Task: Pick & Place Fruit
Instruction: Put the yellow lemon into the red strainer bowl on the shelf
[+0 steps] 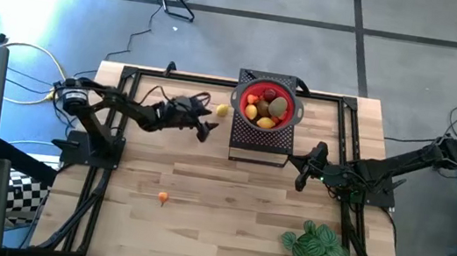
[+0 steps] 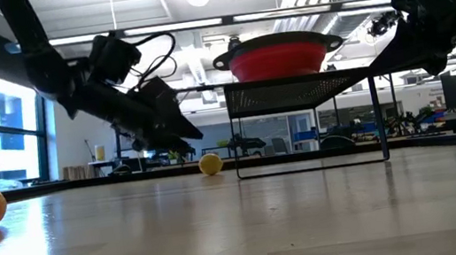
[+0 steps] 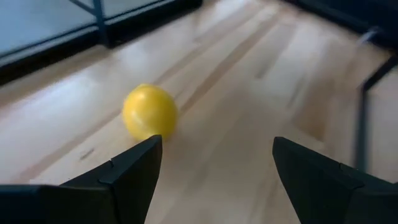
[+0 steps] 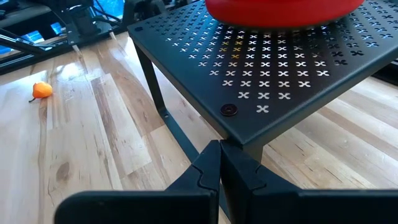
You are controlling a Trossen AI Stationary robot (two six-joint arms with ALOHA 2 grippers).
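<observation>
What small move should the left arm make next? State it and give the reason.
Probably ease the left gripper forward and slightly sideways to straddle the lemon, then close. Its jaws are open and empty, and the lemon lies on the table just ahead, off to one finger's side, near the red bowl on its stand.

Two robot arms work at one wooden table (image 1: 229,190), where a single red bowl (image 1: 290,94) sits on one black perforated stand (image 1: 259,145). Two fruits lie loose on the boards: one yellow fruit (image 1: 222,109) and one orange fruit (image 1: 163,196). At least five more fill the bowl, their exact number unclear, and one green leafy plant (image 1: 316,250) completes the scene.
</observation>
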